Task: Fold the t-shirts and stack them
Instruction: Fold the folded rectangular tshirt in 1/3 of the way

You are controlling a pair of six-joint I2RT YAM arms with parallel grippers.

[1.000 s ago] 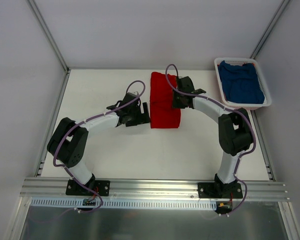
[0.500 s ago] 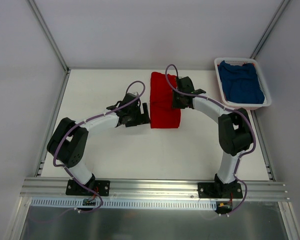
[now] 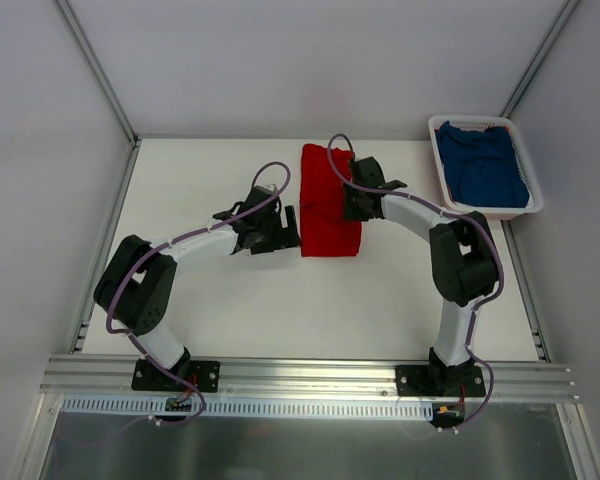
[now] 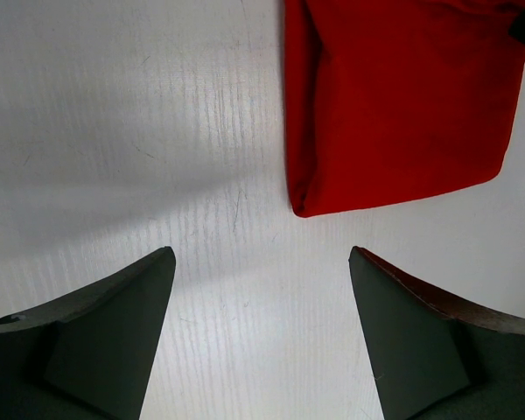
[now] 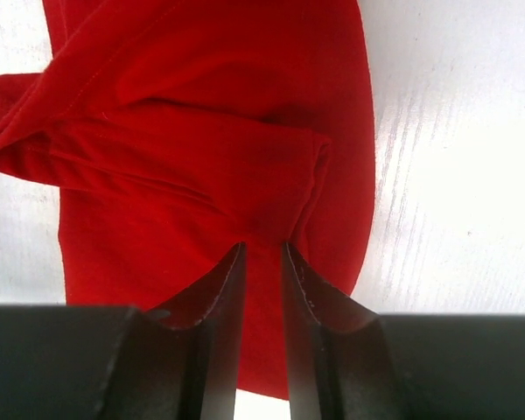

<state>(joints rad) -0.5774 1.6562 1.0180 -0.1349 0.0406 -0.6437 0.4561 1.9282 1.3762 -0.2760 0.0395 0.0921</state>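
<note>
The red t-shirt is lying folded into a long rectangle in the middle of the worktop, its far end close to the far edge and its length running toward the near edge. The right gripper is reaching in over the shirt's right side, about halfway along. Its fingers are standing almost together, pinching a small ridge of red cloth, and the folds are gathering toward the tips. In the right wrist view a sleeve is showing folded over on top of the shirt's body.

The left gripper is hovering with its fingers wide apart over bare worktop, just beside the shirt's near-left corner and not touching the cloth. That corner is showing a rounded fold edge in the left wrist view.

The blue t-shirt is sitting crumpled in the white basket at the far right corner of the worktop, well apart from both grippers.
</note>
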